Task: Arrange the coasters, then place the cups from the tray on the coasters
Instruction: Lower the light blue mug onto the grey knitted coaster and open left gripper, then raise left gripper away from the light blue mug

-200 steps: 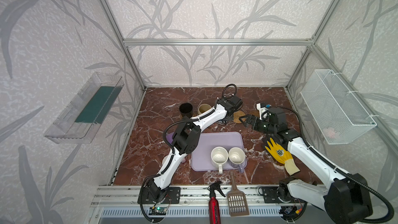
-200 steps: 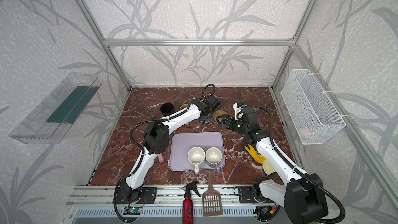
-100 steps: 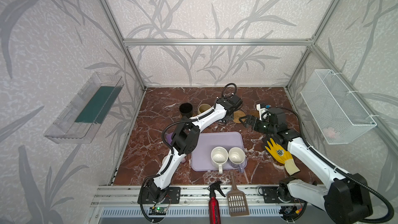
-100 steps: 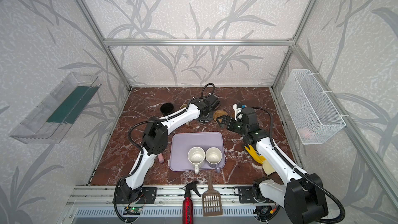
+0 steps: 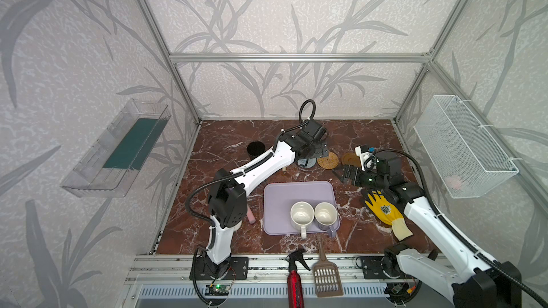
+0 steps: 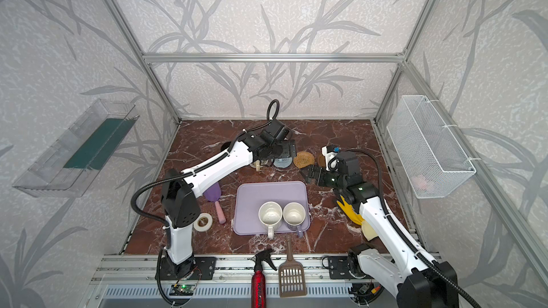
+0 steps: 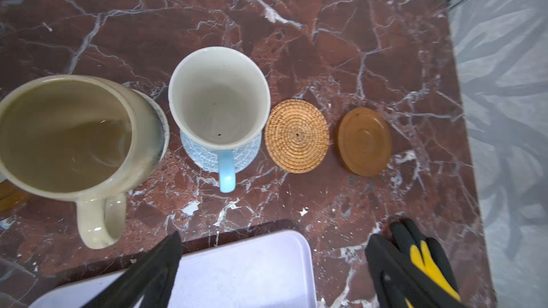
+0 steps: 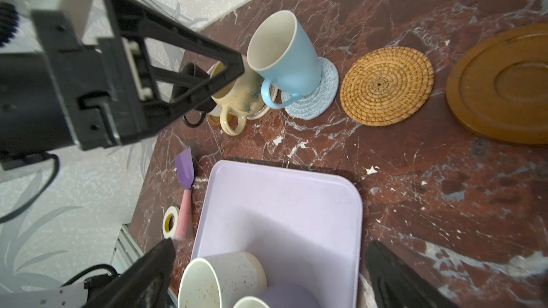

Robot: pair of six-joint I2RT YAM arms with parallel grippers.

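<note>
step: cup-placing. Three mugs are out and two are left, as far as I can tell.
blue mug: the light blue mug (image 7: 219, 96) stands upright on the grey-blue coaster (image 8: 323, 96), with its handle toward the tray (image 5: 296, 194).
left gripper (image 5: 318, 152): right over that mug, jaws spread wide, holding nothing.
right gripper (image 5: 344, 173): also wide and empty, hovering near the tray's far corner.
row so far: the beige mug (image 7: 68, 131) is next to the blue one, and the black mug (image 5: 255, 149) is beyond it.
free spots: the tan rattan coaster (image 7: 296, 136) and the brown wooden coaster (image 7: 364, 140) are both bare.
on the tray: the white mug (image 5: 302, 216) and the lavender mug (image 5: 326, 216), touching each other.
next, my guess: the left arm lifts clear without clipping the rim. Then one arm grabs a tray mug without shoving its neighbour, probably bound for the rattan coaster.
</note>
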